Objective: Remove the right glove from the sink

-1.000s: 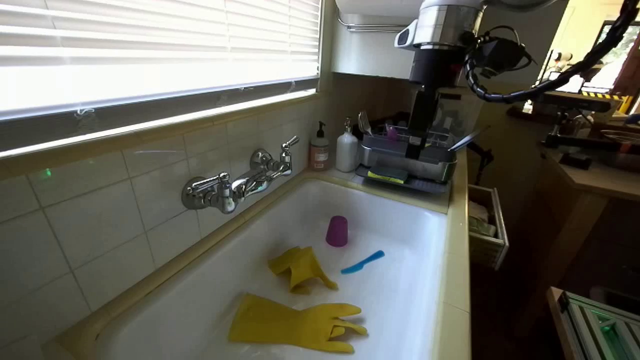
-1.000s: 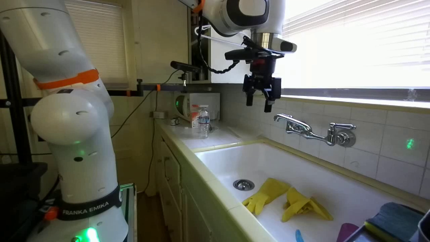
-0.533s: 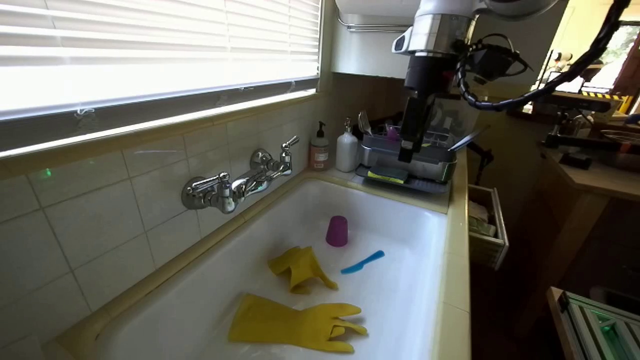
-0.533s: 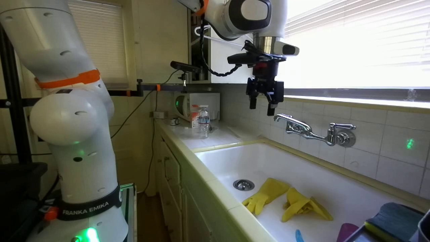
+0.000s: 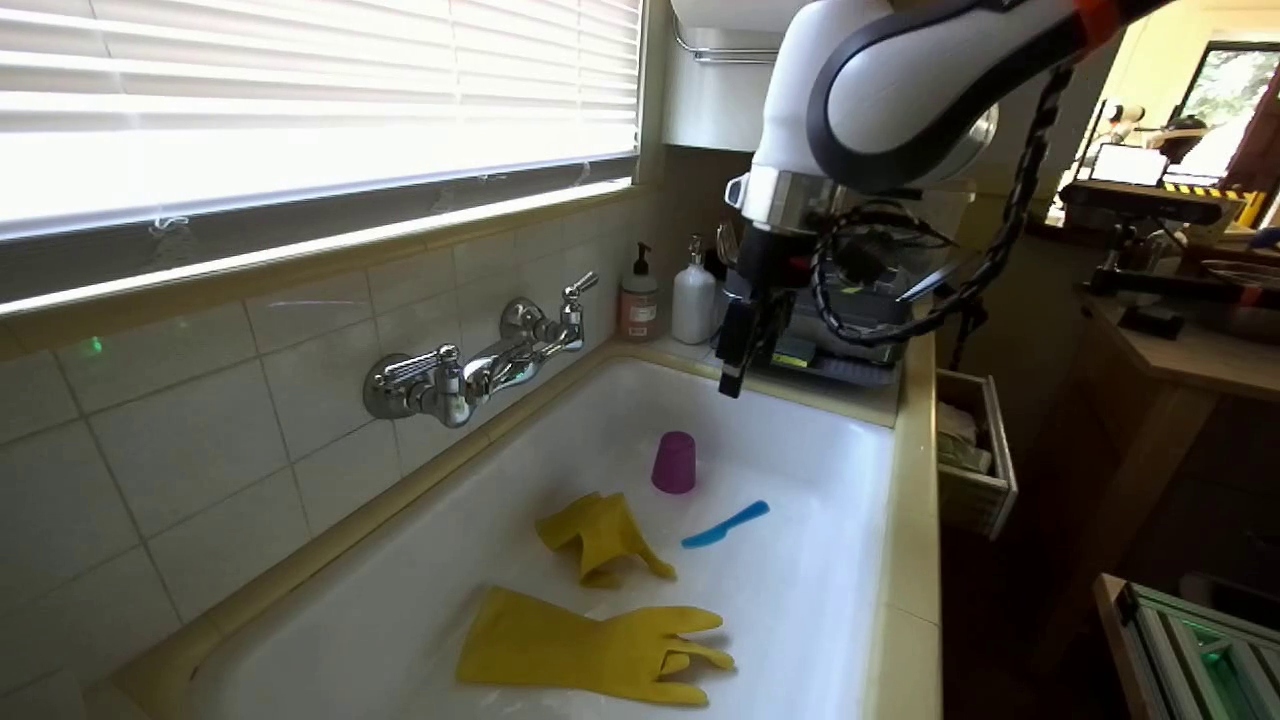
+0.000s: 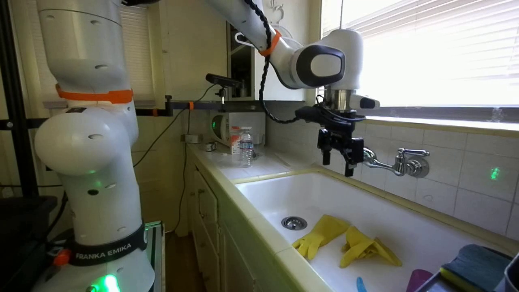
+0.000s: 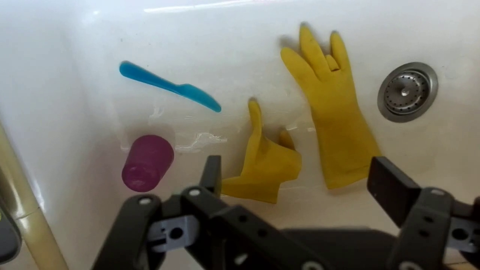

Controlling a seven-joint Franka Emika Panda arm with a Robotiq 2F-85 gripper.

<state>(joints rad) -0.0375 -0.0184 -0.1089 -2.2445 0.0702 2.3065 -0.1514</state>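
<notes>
Two yellow gloves lie in the white sink point(image 5: 810, 450). A flat glove point(image 5: 590, 650) lies palm down, also showing in an exterior view point(image 6: 324, 231) and the wrist view point(image 7: 335, 112), beside the drain. A crumpled, folded glove point(image 5: 605, 535) lies beside it, nearer the purple cup; it also shows in an exterior view point(image 6: 365, 247) and the wrist view point(image 7: 272, 161). Which is the right glove I cannot tell. My gripper point(image 6: 337, 164) is open and empty above the sink, apart from both gloves. In the wrist view the gripper's fingers point(image 7: 298, 174) frame both gloves from above.
A purple cup point(image 7: 148, 163) and a blue plastic knife point(image 7: 170, 86) lie in the sink. The wall faucet point(image 5: 500, 370) juts over the sink near the gripper. Soap bottles point(image 5: 693, 300), a dish rack point(image 5: 850, 320) and a sponge point(image 6: 474, 267) stand at one end.
My gripper has come down and moved further over the sink, closer to the faucet's height. The gloves, cup and knife have not moved.
</notes>
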